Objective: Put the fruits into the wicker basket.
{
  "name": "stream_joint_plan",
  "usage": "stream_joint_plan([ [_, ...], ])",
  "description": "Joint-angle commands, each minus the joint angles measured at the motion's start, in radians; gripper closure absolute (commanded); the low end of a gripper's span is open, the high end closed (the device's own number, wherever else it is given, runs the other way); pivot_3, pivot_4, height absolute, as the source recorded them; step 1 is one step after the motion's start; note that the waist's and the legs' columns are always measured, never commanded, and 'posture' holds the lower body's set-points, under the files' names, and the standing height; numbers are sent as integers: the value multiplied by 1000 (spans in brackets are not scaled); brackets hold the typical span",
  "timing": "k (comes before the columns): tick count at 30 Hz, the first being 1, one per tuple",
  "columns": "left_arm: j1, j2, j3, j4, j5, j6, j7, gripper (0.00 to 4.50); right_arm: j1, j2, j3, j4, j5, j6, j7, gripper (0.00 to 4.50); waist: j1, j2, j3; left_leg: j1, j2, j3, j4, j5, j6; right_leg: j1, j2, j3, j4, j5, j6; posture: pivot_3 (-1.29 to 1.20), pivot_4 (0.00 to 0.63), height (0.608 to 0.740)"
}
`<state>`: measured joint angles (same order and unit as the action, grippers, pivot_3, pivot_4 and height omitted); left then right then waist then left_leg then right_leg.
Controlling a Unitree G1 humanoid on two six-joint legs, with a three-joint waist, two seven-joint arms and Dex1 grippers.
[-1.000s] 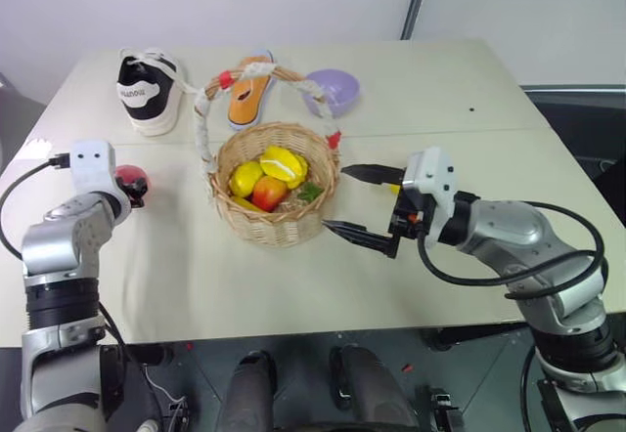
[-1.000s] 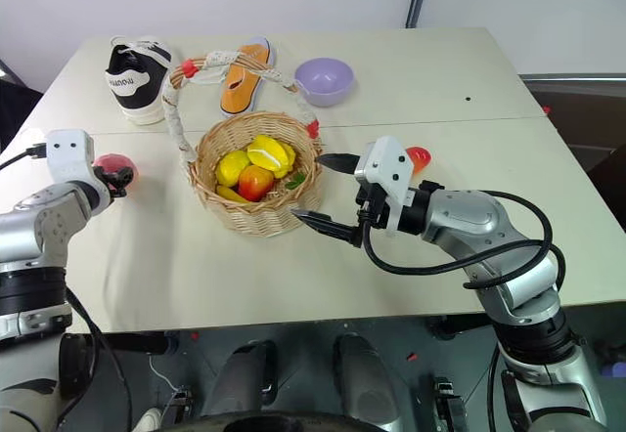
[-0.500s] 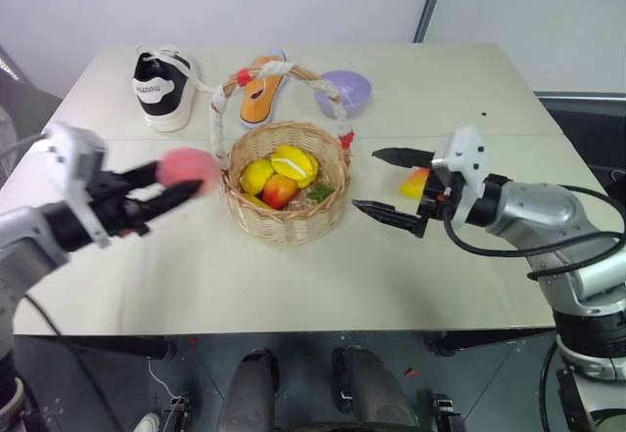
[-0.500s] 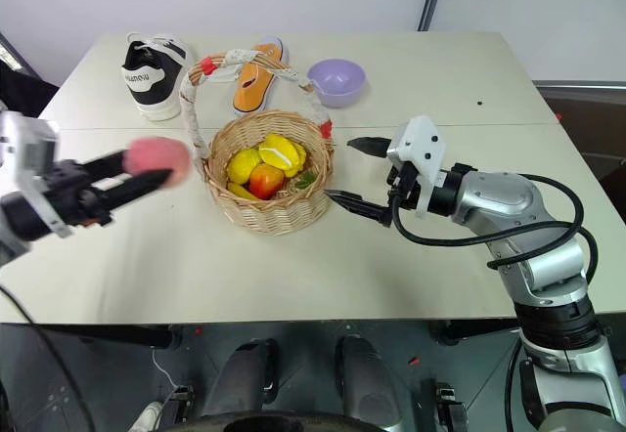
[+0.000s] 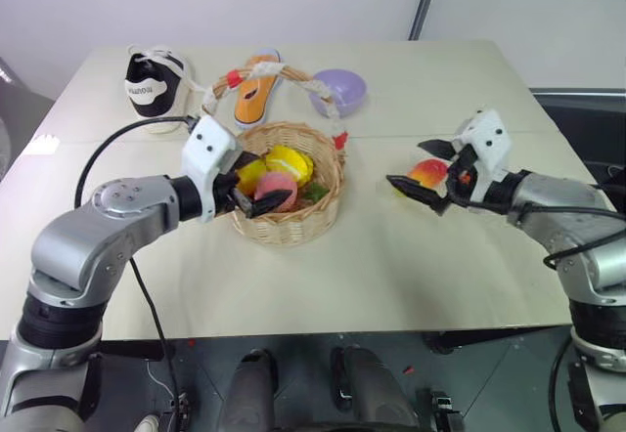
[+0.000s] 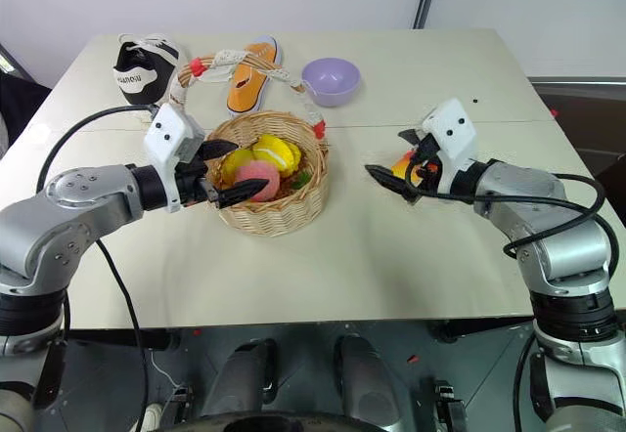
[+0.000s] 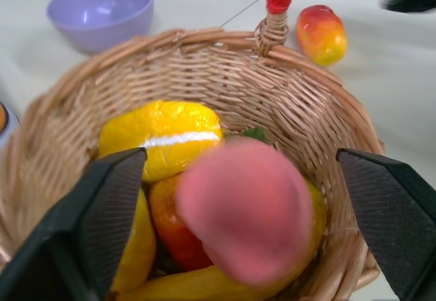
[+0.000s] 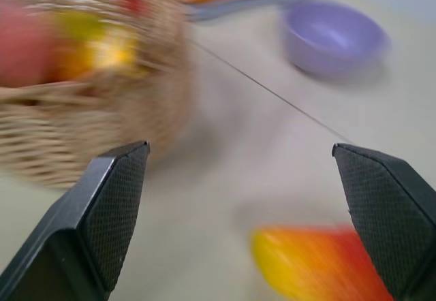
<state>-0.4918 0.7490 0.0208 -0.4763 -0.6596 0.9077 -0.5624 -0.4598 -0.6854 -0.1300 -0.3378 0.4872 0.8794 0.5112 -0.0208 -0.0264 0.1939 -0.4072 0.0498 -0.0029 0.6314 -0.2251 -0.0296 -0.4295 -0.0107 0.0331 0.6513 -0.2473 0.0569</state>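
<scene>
The peach is seen inside the basket, between the wide-spread fingers of the left gripper. The mango lies right of the basket, bracketed by the wide right gripper, which should be centred before closing.

The left gripper carried the peach from 9 o'clock of the wicker basket to over it, jaws now apart; the right gripper moved to the mango at 3 o'clock.

A bare test room: plain white walls and one cream table with odd props.
</scene>
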Motion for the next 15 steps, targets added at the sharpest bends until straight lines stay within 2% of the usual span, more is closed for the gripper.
stream_joint_plan([
  [1, 59, -5, 86, -9, -24, -95, -78, 24, -109, 154, -165, 43, -4, 282, -279, 0, -4, 0, 0, 0, 0, 1, 0, 0, 0, 0, 0, 1, 0, 0, 0, 0, 150, 736],
  [3, 89, -21, 122, -9, -44, -133, -106, 24, -148, 240, -245, 46, -8, 405, -371, 0, 0, 1, 0, 0, 0, 0, 0, 0, 0, 0, 0, 1, 1, 0, -1, 0, 150, 736],
  [7, 128, -40, 178, -13, -79, -167, -133, 24, -209, 332, -364, 87, -40, 533, -476, 0, 9, 1, 0, -1, 0, 0, 0, 0, 0, -1, 0, 0, 0, 0, 0, 0, 150, 736],
  [10, 143, -49, 191, -27, -99, -172, -140, 24, -247, 378, -430, 140, -59, 570, -520, 0, 8, 1, 0, -2, -1, 0, 0, 0, 0, -1, -1, 0, -1, 0, -1, 0, 150, 736],
  [15, 160, -63, 200, -54, -142, -172, -143, 24, -276, 420, -449, 203, -80, 569, -538, 0, -2, 2, 0, -2, -1, 0, 0, 0, 0, -1, -1, 0, -1, 0, 0, 0, 150, 736],
])
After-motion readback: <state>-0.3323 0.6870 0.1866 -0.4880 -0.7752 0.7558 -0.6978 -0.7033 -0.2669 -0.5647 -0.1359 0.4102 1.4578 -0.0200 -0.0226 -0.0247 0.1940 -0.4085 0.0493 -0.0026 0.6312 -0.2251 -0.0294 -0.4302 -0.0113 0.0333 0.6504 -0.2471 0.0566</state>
